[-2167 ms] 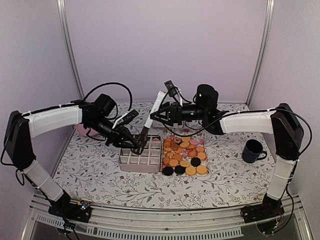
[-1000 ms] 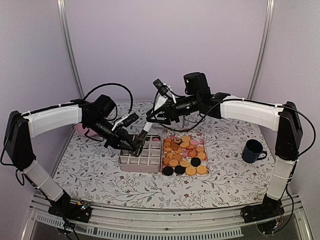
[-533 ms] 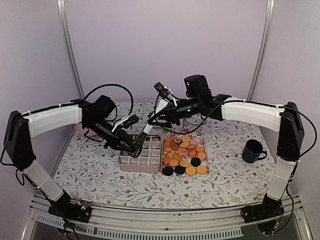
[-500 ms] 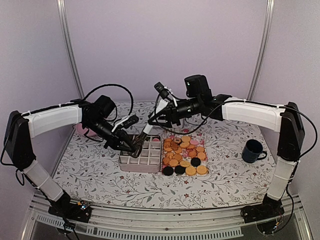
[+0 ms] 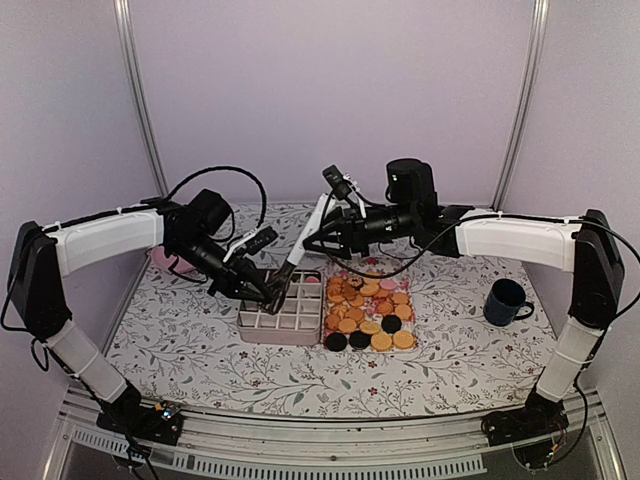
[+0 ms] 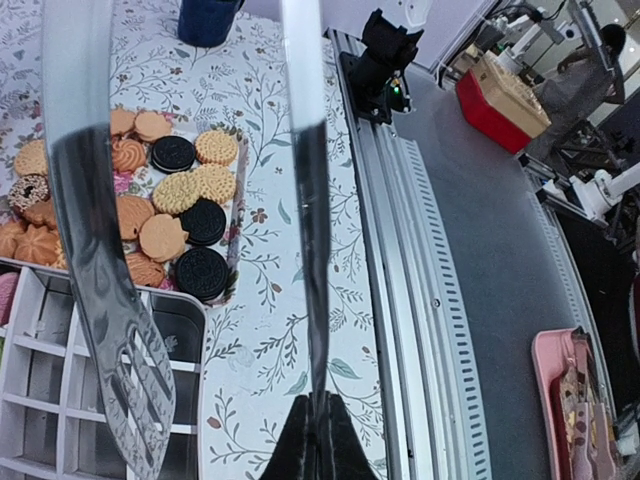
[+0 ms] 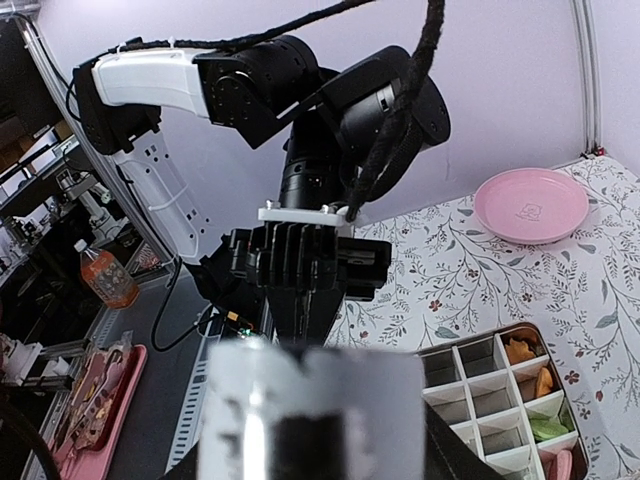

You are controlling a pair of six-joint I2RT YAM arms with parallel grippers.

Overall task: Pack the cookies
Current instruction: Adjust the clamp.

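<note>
The right pincer point(image 5: 312, 240) hangs in the air above the table point(image 5: 200, 360). It is closed around the pale handle of a pair of tongs point(image 5: 296, 257). The tongs slant down from it toward the left pincer point(image 5: 268, 293).

The left pincer is well above a divided box point(image 5: 282, 318), with its fingers pressed together. In its own wrist view, one narrow blade of the tongs runs straight down to its fingertips. Whether they actually nip that blade cannot be told. The other blade is broad and slotted, and it hangs just beside the left pincer, over the box.

Most of the cookies point(image 5: 368, 305) lie on a flowered tray point(image 6: 238, 240). The tray touches the box on the side away from the left pincer and sits below the right pincer. They are mainly orange, with some black and a few pink. The right wrist view shows a few more already in the box, two orange, one green and one pink, in the end row of compartments.

A dark blue mug point(image 5: 505, 300) stands well apart from both pincers, beyond the tray. A pink plate point(image 7: 530, 205) lies behind the left pincer, near its arm.
</note>
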